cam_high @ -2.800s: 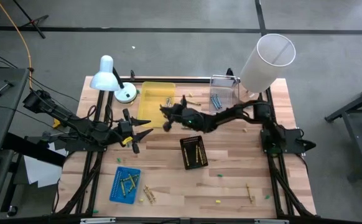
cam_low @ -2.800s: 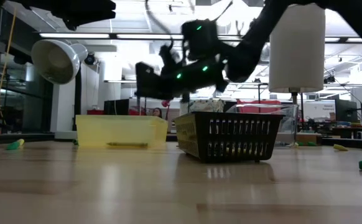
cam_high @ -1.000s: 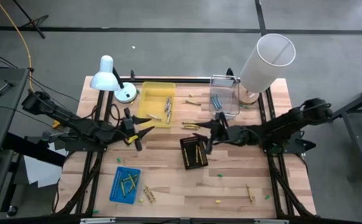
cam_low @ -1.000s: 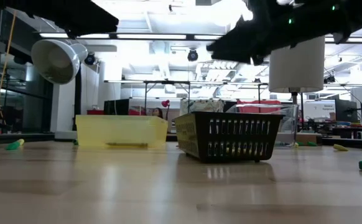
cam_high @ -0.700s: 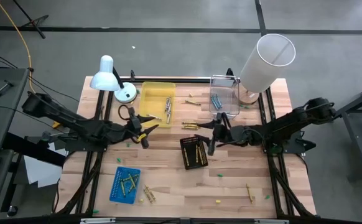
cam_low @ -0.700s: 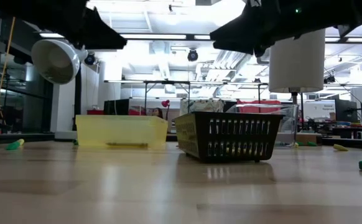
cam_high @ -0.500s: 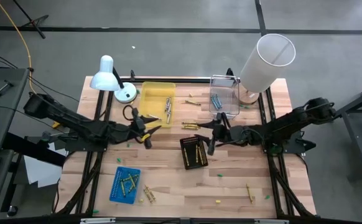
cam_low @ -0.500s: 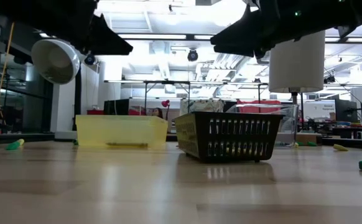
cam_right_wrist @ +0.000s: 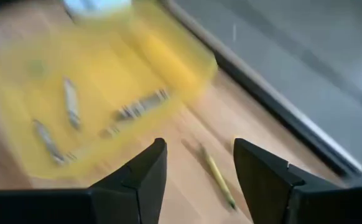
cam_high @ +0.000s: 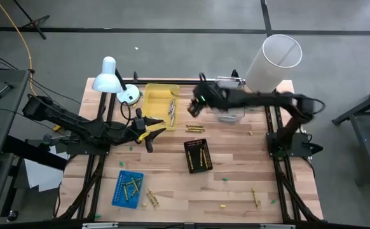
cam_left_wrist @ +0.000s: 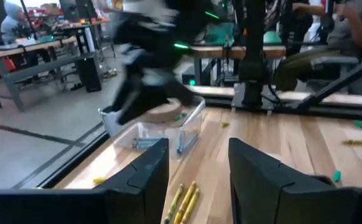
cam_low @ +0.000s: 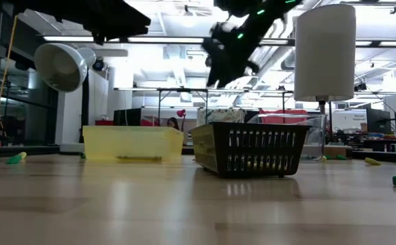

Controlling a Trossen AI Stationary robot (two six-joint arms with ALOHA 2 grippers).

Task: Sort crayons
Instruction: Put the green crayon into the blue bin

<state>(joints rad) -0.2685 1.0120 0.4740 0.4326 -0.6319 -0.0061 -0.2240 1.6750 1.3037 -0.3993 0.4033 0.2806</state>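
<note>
Wooden table [cam_high: 172,191], right gripper [cam_high: 192,108] raised

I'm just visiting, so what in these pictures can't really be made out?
- Right claw: motion blur in the high view smears its outline.
- Yellow tray: blurred in the right wrist view; the greyish crayons inside are smeared.
- Black basket: in the low view its wall hides what lies inside.
- Blue tray: its crayons are too small to count from above.

Yellow tray [cam_high: 154,94], black basket [cam_high: 198,156]
</note>
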